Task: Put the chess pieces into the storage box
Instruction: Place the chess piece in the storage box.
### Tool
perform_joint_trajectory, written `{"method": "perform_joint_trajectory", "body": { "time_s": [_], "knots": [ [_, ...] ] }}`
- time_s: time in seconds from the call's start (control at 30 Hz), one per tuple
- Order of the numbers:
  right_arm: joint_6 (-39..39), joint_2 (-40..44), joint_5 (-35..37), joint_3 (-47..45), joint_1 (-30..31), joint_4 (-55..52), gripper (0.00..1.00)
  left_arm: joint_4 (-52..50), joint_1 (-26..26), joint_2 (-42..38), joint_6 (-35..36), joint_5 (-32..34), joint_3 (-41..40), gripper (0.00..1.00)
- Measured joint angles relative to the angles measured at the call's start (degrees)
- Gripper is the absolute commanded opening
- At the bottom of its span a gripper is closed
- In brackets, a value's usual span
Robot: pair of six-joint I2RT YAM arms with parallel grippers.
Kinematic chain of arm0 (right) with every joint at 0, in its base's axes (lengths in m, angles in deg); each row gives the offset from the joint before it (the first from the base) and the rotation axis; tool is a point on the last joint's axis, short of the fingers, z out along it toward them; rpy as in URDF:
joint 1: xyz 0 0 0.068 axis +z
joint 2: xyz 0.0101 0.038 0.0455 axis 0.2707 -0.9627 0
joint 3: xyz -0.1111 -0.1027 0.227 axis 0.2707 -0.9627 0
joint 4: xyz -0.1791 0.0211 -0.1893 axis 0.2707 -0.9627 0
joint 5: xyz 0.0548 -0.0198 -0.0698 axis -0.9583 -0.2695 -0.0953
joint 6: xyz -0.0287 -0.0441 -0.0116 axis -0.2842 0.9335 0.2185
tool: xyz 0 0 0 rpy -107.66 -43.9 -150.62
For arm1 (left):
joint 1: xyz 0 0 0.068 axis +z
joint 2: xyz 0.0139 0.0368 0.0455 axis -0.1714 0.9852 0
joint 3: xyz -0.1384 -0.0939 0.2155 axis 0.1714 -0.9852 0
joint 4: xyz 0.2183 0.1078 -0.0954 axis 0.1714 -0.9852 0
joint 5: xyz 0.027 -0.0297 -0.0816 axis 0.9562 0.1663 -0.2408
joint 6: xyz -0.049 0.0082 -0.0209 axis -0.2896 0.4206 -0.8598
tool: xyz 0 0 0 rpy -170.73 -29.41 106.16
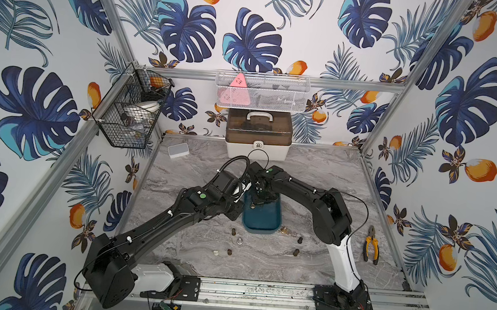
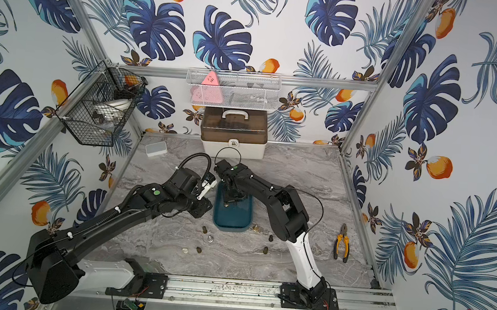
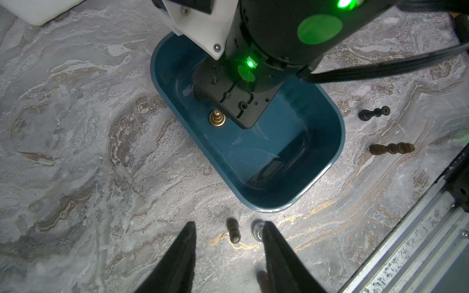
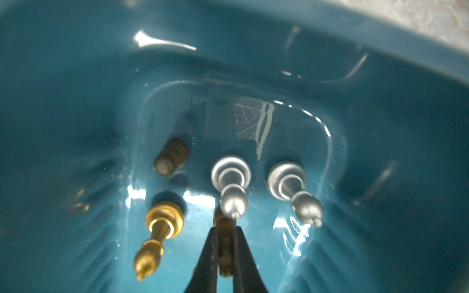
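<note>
Brass in colour, one chess piece (image 4: pixel 224 253) is gripped between the shut right jaws, low inside the box (image 4: pixel 63 114). Its long axis is laid along the jaws, one end aimed at the floor just beyond, with four standing pieces (image 4: pixel 229 175) crowded near. Only a release straight down is judged to be needed. The left jaws are held partly open and empty above the bench (image 3: pixel 76 152), a dark piece (image 3: pixel 233 229) seen between them.
</note>
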Motion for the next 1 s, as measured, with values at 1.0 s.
{"method": "perform_joint_trajectory", "body": {
  "time_s": [1.0],
  "knots": [
    [0.2,-1.5,0.6,1.5,0.2,-1.6,0.19,-0.4,0.1,0.3,-0.1,-0.2,0.0,0.47]
  ]
}}
